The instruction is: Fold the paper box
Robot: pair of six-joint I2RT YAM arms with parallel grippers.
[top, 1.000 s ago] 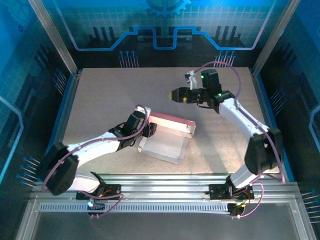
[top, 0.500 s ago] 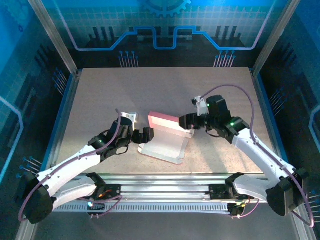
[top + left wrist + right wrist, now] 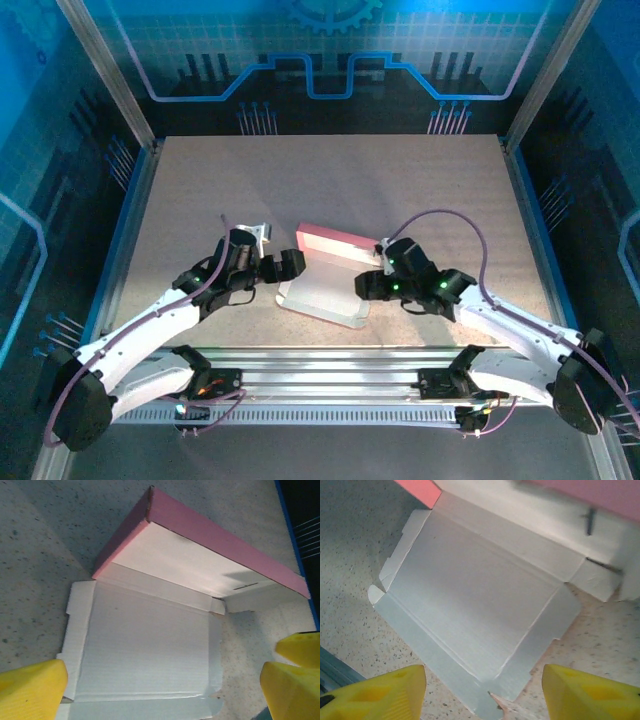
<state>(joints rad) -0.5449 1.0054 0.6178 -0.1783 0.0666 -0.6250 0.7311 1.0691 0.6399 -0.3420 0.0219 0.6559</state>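
The paper box point(image 3: 322, 290) lies at the table's middle as a shallow open tray, whitish inside, with its pink back wall point(image 3: 340, 243) standing up. My left gripper point(image 3: 288, 266) hovers open at the box's left edge. In the left wrist view its yellow fingertips point(image 3: 31, 689) straddle the white floor point(image 3: 145, 645) from above, touching nothing. My right gripper point(image 3: 366, 286) is open at the box's near right corner. That corner point(image 3: 490, 695) lies between the right gripper's point(image 3: 482, 700) yellow fingers point(image 3: 375, 695), with bare table showing on either side.
Speckled beige table point(image 3: 200, 190) runs wide behind and to both sides of the box. Metal rails point(image 3: 330, 365) line the near edge just below the box. Blue-trimmed frame walls point(image 3: 125, 220) bound the left and right sides.
My left gripper opened wider and rose a little at the box's left edge. My right arm swung down from behind the box to its near right corner. The pink back wall still stands upright.
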